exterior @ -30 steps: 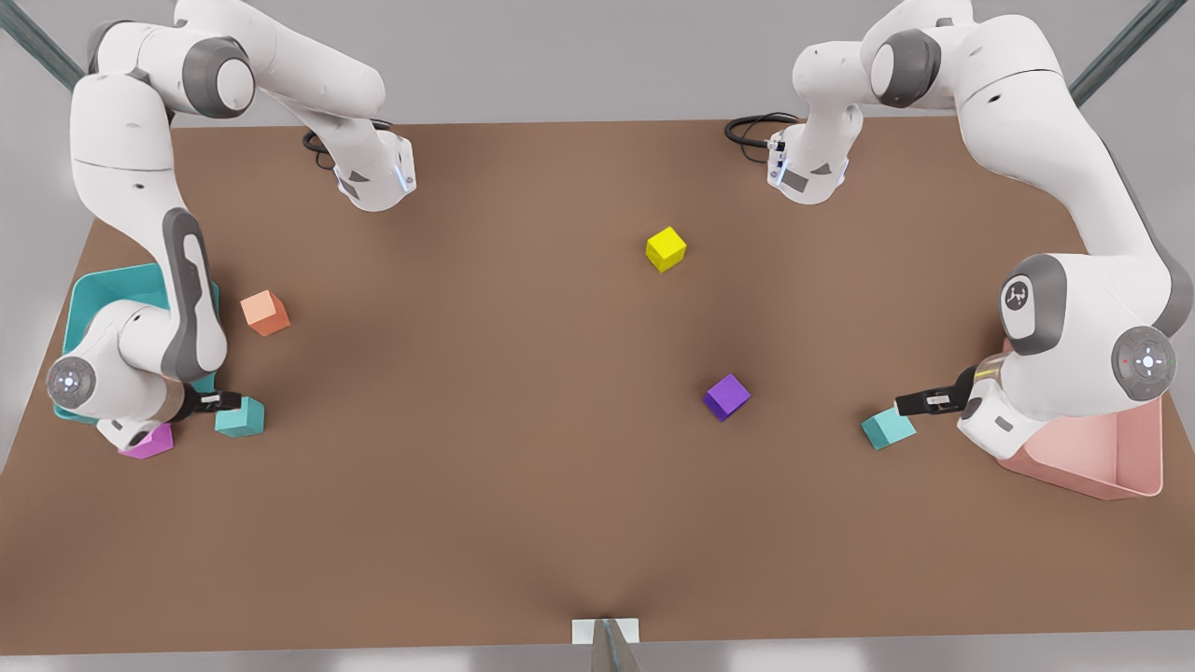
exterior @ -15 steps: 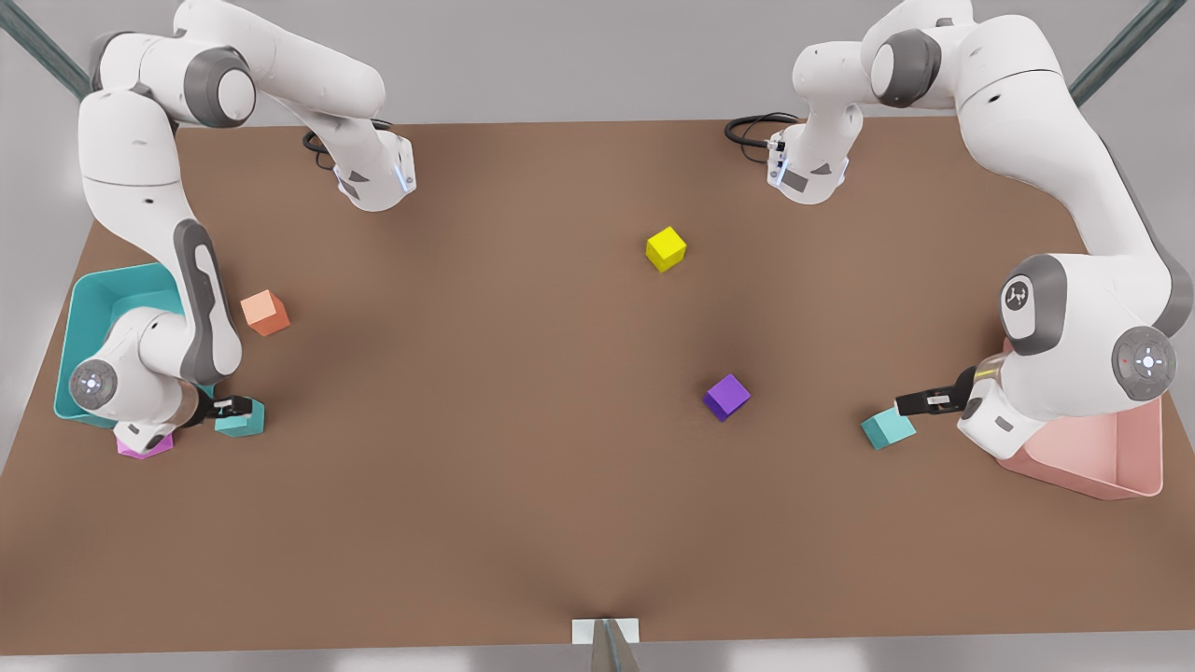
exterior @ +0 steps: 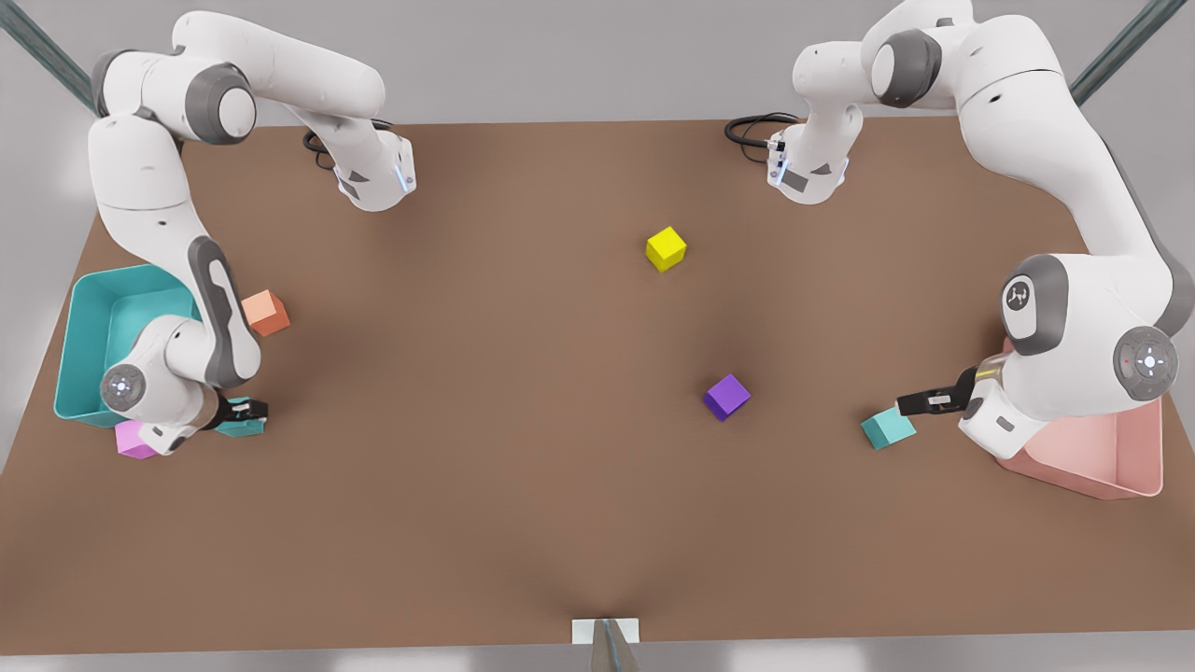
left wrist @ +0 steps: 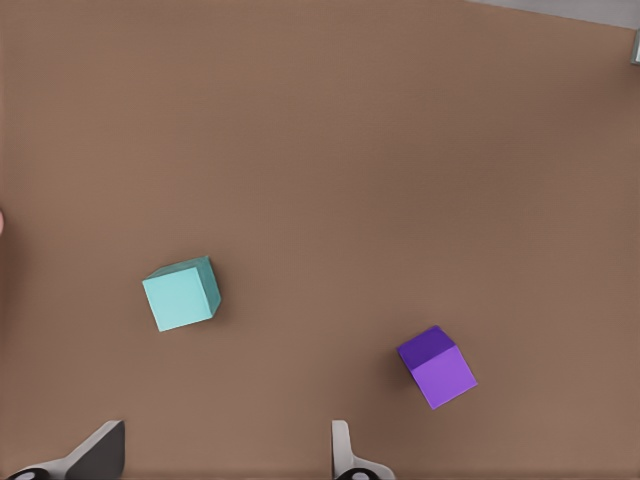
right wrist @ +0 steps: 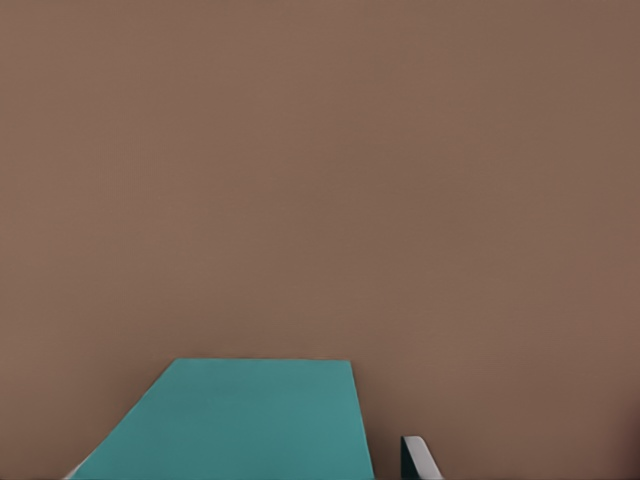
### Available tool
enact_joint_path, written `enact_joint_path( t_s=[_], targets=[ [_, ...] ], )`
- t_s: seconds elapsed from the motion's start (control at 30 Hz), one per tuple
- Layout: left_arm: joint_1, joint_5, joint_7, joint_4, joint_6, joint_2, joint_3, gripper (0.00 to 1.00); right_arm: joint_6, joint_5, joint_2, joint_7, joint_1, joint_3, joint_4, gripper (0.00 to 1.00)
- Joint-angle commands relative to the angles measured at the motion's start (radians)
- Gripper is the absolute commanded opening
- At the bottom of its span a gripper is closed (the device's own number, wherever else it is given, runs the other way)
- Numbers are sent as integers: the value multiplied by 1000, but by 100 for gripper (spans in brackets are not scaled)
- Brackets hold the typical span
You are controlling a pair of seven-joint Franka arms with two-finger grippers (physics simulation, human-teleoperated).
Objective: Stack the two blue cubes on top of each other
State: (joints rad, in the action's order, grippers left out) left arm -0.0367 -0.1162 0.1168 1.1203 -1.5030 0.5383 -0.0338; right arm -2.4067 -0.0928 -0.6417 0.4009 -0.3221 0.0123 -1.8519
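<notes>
One blue cube (exterior: 241, 428) lies at the front view's left, beside the teal bin. My right gripper (exterior: 245, 410) is down over it, open. The right wrist view has this cube (right wrist: 240, 420) close up between the fingertips (right wrist: 420, 458), with a gap at one side. The other blue cube (exterior: 888, 428) lies at the front view's right. My left gripper (exterior: 924, 402) hovers just beside it, open and holding nothing. The left wrist view looks down on that cube (left wrist: 181, 294), ahead of the spread fingers (left wrist: 345, 455).
A purple cube (exterior: 726, 397) (left wrist: 438, 367) sits mid-table and a yellow cube (exterior: 666, 248) farther back. An orange cube (exterior: 266, 313) and a magenta cube (exterior: 133, 439) flank the teal bin (exterior: 89, 308). A pink bin (exterior: 1111, 457) stands under the right-hand arm.
The arm at the front view's left has swung toward the table's middle and sunk, bringing my right gripper down around the blue cube. The other arm has stayed still.
</notes>
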Motion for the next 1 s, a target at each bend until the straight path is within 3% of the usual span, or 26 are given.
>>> enact_joint_path(
  t_s=[0.0,0.13,0.47,0.7,0.77,0.87,0.97],
  targets=[
    [0,1,0,0,0,-1,0,100,-35,1,-3,10,0,0,0,100],
    [-2,1,0,0,0,-1,0,100,-35,2,-1,9,-3,0,0,100],
    [1,1,0,0,0,-1,0,100,-22,2,7,-17,0,0,0,81],
    [1,1,0,0,0,-1,0,100,158,2,117,-33,12,2,13,76],
    [1,1,0,0,0,-1,0,100,155,2,114,-33,12,0,14,78],
    [3,1,-2,0,0,0,0,100,153,1,106,-31,11,0,22,95],
    [5,1,-8,0,0,-1,0,100,120,1,83,-31,8,0,20,97]
  ],
)
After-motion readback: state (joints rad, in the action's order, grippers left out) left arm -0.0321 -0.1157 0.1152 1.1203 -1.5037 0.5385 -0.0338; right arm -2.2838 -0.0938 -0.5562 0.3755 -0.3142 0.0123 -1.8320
